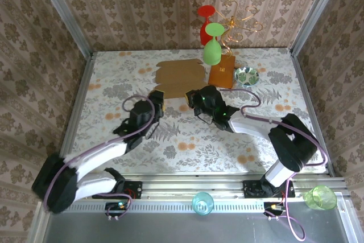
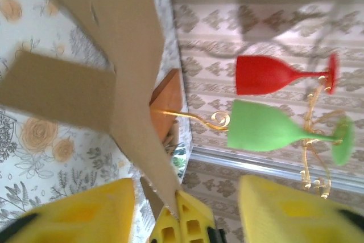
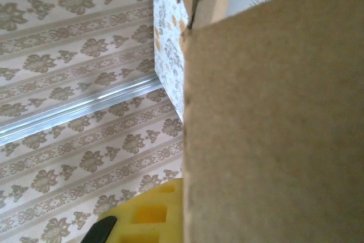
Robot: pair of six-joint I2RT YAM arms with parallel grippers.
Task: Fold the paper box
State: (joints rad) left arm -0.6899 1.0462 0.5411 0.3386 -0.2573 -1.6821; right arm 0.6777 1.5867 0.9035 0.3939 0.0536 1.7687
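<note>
Pinching the near edge of the paper box (image 1: pixel 181 72) at the table's (image 1: pixel 102 78) far centre, the right gripper (image 1: pixel 191 97) is clamped shut; the left gripper (image 1: pixel 157 97) gapes alongside, empty. Card looks light, stiff; flap edges suit gripping.

The flat light-brown cardboard box sheet (image 1: pixel 179 75) in front of the left claw (image 2: pixel 187 211) is dull, rough paper. By the right claw (image 1: pixel 194 99), its cut edge shows a wavy layer inside. The claw's yellow fingers (image 2: pixel 85 217) look like dull plastic. Past the left claw, the red plastic glass (image 2: pixel 267 75) and green plastic glass (image 2: pixel 261 126) look smooth. The thin gold wire stand (image 2: pixel 310 140) is shiny metal. The orange-brown block (image 2: pixel 168 92) looks like smooth wood.
</note>
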